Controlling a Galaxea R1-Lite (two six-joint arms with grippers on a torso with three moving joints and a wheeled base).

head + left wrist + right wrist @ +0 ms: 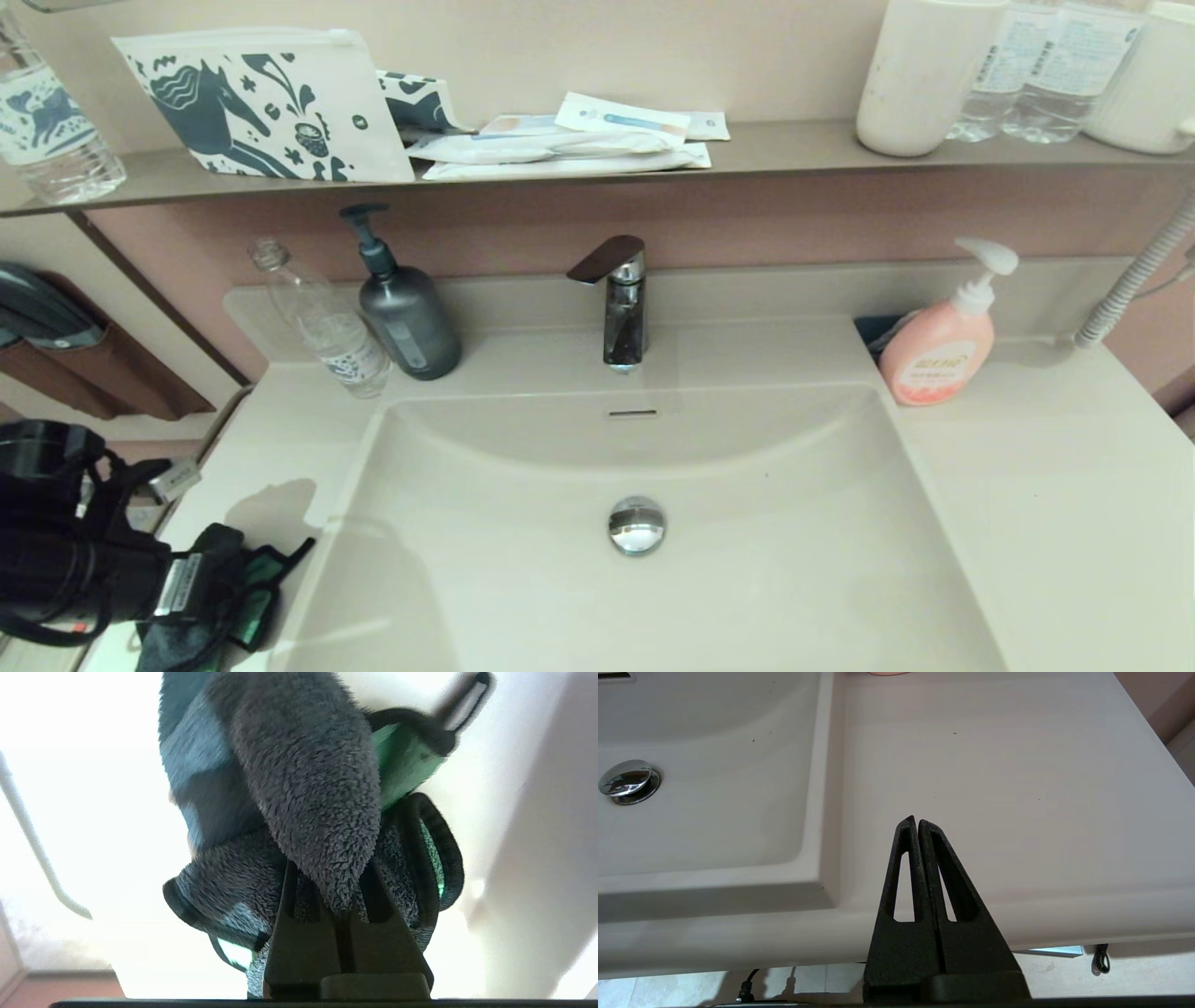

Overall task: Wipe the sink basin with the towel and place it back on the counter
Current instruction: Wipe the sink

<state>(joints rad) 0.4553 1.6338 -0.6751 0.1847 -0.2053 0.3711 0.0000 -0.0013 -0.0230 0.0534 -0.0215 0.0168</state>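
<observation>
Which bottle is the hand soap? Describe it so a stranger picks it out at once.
Start at the chrome faucet behind the sink basin and go along the counter to the robot's right. The hand soap stands just past the basin's back right corner. It alone is pink with a white pump; the other pump bottle, left of the faucet, is dark grey.

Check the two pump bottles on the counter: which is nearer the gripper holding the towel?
The dark grey pump bottle, left of the faucet. The left gripper grips the towel at the counter's left front; the pink pump bottle stands far right.
</observation>
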